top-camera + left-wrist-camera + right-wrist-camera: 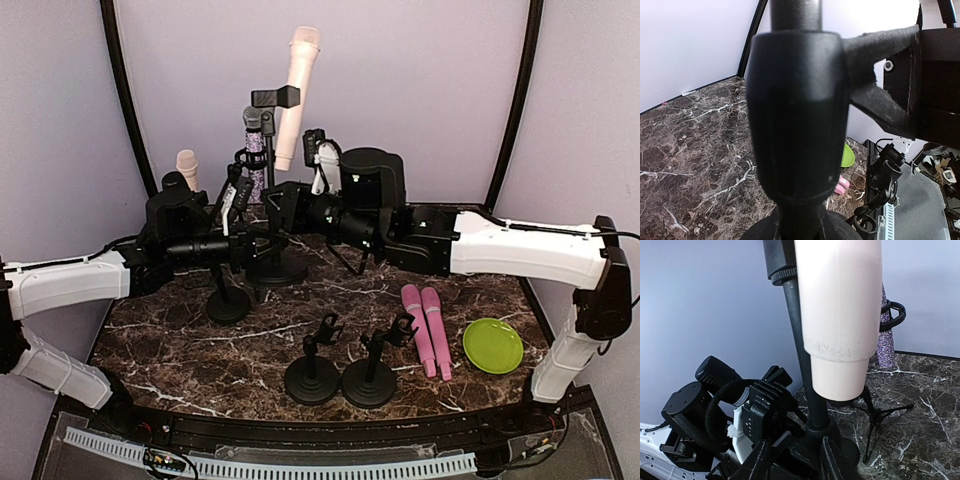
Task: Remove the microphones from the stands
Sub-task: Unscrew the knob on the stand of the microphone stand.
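1. The pale microphone (298,85) sits tilted in the clip (275,97) of the tall stand (270,175), upper centre of the overhead view. It is not yet out.
2. To do this step well, one arm should brace the stand low while the other takes the microphone's body below the clip. The pull should run along the microphone's own line, up and out. A sideways tug against the clip could tip the stand toward the glitter microphone (255,150) just beside it.
3. Left fingers (238,203) are nearly closed. In their own camera a thick black collar (795,115) fills the frame, so I judge they pinch the tall stand's pole and brace it.
4. Right fingers (318,160) are partly spread, one on each side of the pole at the bottom of their own camera's frame, below the microphone's lower end. They hold nothing and do not touch the microphone — they would need to come up around its body before closing.
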Available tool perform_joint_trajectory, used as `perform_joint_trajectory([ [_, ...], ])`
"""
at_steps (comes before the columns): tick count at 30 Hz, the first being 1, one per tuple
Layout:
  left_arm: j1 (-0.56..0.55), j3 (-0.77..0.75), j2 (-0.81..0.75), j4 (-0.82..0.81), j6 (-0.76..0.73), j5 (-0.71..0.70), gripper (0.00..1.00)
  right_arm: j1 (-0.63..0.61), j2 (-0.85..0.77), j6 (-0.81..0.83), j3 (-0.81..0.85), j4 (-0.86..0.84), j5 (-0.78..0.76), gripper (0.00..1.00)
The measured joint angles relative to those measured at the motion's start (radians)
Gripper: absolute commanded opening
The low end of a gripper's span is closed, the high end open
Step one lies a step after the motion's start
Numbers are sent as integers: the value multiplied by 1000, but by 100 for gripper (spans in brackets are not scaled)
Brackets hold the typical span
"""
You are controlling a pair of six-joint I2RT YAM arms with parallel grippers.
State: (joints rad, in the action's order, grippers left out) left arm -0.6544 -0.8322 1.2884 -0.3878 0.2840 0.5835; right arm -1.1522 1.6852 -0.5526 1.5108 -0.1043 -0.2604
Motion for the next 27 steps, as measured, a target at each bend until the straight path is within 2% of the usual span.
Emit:
perform_joint_trajectory([
  [16,-5,4,-13,-1,9,24,0,-4,24,-34,17,67,-89,38],
  [23,-5,4,-13,0,8,32,0,-5,24,-28,17,64,-77,33],
  [27,-14,4,-13,0,-2,32,0,-5,24,-13,17,54,-61,25],
])
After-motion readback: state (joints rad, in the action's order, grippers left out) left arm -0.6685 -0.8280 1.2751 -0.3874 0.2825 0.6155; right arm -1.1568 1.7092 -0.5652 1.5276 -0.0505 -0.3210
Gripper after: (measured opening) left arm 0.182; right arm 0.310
